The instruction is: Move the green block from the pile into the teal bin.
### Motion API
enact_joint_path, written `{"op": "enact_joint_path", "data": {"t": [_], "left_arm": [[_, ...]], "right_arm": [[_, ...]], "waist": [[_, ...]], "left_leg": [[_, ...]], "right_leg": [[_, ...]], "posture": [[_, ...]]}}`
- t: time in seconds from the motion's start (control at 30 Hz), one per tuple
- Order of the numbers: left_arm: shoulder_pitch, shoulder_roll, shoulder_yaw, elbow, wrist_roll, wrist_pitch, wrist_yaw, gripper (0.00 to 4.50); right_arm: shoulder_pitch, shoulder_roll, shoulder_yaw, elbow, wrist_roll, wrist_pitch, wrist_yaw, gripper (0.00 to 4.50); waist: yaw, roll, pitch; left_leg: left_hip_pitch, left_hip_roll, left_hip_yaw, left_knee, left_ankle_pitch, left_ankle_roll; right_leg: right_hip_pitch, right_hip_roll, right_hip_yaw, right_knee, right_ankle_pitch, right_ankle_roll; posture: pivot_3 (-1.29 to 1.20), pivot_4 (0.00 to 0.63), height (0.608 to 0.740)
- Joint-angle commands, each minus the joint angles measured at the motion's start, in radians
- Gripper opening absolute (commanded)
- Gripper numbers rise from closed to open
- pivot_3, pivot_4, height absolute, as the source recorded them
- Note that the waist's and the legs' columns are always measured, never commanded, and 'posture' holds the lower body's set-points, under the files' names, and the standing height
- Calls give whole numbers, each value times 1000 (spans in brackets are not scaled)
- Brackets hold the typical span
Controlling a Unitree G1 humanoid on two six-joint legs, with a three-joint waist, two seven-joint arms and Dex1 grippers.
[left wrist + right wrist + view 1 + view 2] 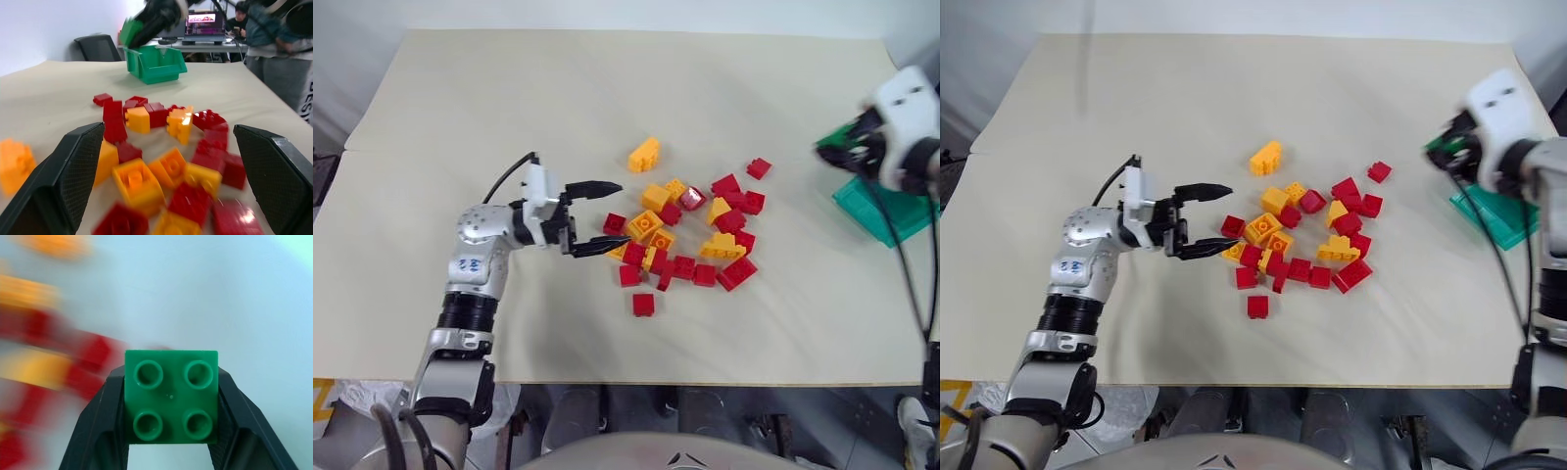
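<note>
Between the right gripper's fingers, the green block.

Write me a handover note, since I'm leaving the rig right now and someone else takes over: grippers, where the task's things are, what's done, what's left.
Right gripper: shut on the green block, raised above the table's right side, near the teal bin.
Left gripper: open, holding nothing, fingers level at the left edge of the pile.
Pile: red and yellow-orange bricks, mid-table.
Teal bin: at the table's right edge; whether anything lies inside cannot be told.
Done: green block picked out of the pile.
Left: carry it over the bin and release it inside.
</note>
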Motion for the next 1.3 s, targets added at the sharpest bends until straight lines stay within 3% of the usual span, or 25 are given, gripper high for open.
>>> {"op": "enact_joint_path", "data": {"t": [0.03, 0.23, 0.4, 0.53, 0.67, 0.97, 1.3], "left_arm": [[-69, -51, -31, 43, 53, -18, 74, 4500], [-208, -156, -87, 195, 198, -49, 269, 4500], [-241, -166, -105, 239, 242, -82, 298, 4500], [-225, -143, -86, 221, 234, -75, 297, 4500], [-196, -111, -60, 191, 199, -51, 268, 4500], [17, 100, 79, -56, 14, 91, 115, 4500], [308, 321, 249, -124, -80, 127, 39, 4500]], "right_arm": [[14, -47, -69, 98, -32, -81, -91, 1534], [-33, -44, -43, 406, -80, -261, -207, 1534], [-93, -20, -3, 536, -85, -347, -225, 3076], [-110, -17, 5, 518, -62, -362, -187, 4419], [-87, -21, -1, 470, -28, -371, -130, 4466], [271, -42, -72, 14, 296, -405, 364, 4466], [410, -35, -88, 214, 340, -668, 621, 4466]], "waist": [[-5, 0, 0], [-7, 0, 0], [-23, 1, 0], [-25, 1, 0], [-25, 1, 0], [-16, 1, 0], [-4, 2, 1]], "left_leg": [[0, 1, 2, 0, 0, 0], [2, 1, 4, 0, 2, 0], [2, 2, 5, -2, 3, 0], [2, 2, 5, -3, 3, 0], [2, 2, 4, -3, 3, 0], [2, 1, -4, -3, 3, 0], [9, 1, -5, -2, 2, -1]], "right_leg": [[0, 1, 0, 0, 0, 0], [0, 1, 2, 2, 1, 1], [0, 1, 2, 1, 1, 1], [0, 1, 2, 1, 1, 1], [0, 0, 2, 1, 1, 1], [0, 0, 2, 0, 1, 1], [5, 0, 3, 0, 1, 1]], "posture": [[0, 150, 740], [0, 150, 740], [0, 150, 740], [0, 150, 740], [0, 150, 740], [0, 150, 740], [0, 150, 740]]}}
